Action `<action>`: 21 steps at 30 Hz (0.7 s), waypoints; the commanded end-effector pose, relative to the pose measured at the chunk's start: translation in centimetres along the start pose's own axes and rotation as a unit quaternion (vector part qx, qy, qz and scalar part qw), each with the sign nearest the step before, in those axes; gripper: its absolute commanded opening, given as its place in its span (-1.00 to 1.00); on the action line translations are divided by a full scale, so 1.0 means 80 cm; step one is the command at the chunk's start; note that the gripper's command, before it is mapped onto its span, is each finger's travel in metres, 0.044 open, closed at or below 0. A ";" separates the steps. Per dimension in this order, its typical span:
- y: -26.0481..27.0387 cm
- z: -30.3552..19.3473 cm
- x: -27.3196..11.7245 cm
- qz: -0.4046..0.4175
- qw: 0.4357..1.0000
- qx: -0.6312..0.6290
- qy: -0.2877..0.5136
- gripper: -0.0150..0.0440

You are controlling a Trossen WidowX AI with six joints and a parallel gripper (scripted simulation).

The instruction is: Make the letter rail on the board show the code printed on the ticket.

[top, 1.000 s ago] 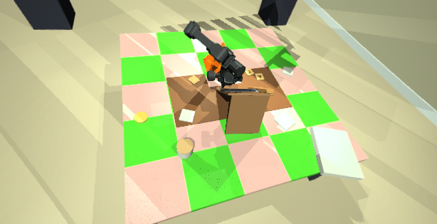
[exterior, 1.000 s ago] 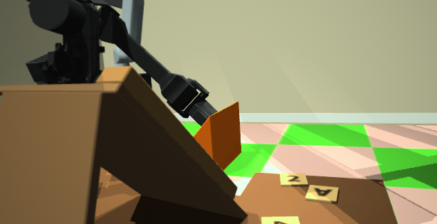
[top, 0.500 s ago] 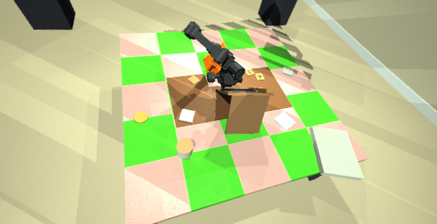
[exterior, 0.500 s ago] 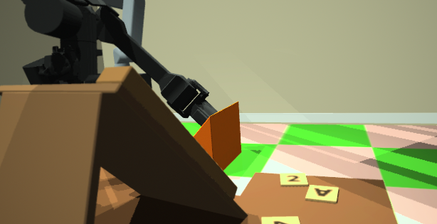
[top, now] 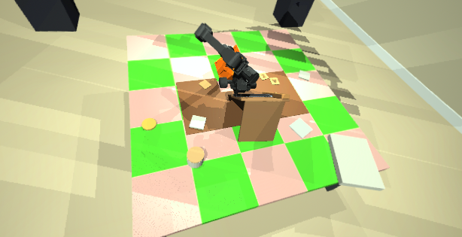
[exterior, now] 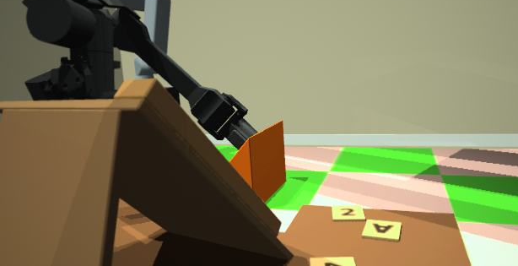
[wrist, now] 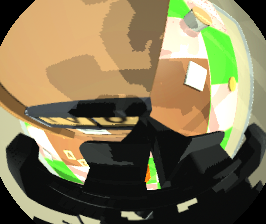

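The brown sloping board stands with its back to the top view. Its dark rail holds at least two pale tiles, a left one and a right one; shadow and slant keep their letters unclear. My gripper is shut and empty, its tips at the rail's end, close to the right tile; contact is unclear. Loose tiles lie beyond the board: a "2", an "A" and one cut off by the frame. No ticket print is readable.
An orange folded panel stands behind the board. A tan tile, white cards, a yellow disc, a tan-topped cup and a large white slab lie around.
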State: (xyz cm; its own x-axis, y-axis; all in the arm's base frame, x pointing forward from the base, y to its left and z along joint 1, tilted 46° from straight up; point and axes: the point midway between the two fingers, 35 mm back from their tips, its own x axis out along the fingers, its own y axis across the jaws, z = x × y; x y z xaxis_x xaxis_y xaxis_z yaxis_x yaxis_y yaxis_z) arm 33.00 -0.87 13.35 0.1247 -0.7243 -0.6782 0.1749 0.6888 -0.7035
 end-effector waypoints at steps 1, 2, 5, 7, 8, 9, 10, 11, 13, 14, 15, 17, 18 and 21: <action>0.002 0.000 -0.001 -0.002 1.000 -0.002 0.000 -0.49; 0.002 -0.001 -0.001 -0.002 1.000 -0.002 0.000 -0.49; 0.004 -0.001 -0.001 -0.002 1.000 -0.002 0.000 -0.49; 0.004 -0.001 -0.001 -0.002 1.000 -0.002 0.000 -0.49; 0.005 -0.001 -0.001 -0.002 1.000 -0.002 0.000 -0.49; 0.005 -0.001 -0.001 -0.002 1.000 -0.002 0.000 -0.49; 0.006 -0.001 0.000 -0.002 1.000 -0.002 0.000 -0.49; 0.006 -0.001 0.000 -0.002 1.000 -0.002 0.000 -0.49; 0.007 -0.001 0.000 -0.002 1.000 -0.002 0.000 -0.49; 0.007 -0.001 0.000 -0.002 1.000 -0.002 0.000 -0.49; 0.008 -0.001 0.000 -0.002 1.000 -0.002 0.000 -0.49; 0.009 -0.001 0.000 -0.002 1.000 -0.002 0.000 -0.49; 0.009 -0.001 0.000 -0.001 1.000 -0.002 0.000 -0.49; 0.010 0.000 0.000 -0.001 1.000 -0.002 0.000 -0.49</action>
State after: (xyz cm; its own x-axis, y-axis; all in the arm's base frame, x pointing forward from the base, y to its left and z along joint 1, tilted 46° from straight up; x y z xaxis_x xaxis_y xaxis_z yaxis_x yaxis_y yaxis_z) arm 33.04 -0.40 12.98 0.1256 -0.7255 -0.6766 0.1684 0.6877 -0.7062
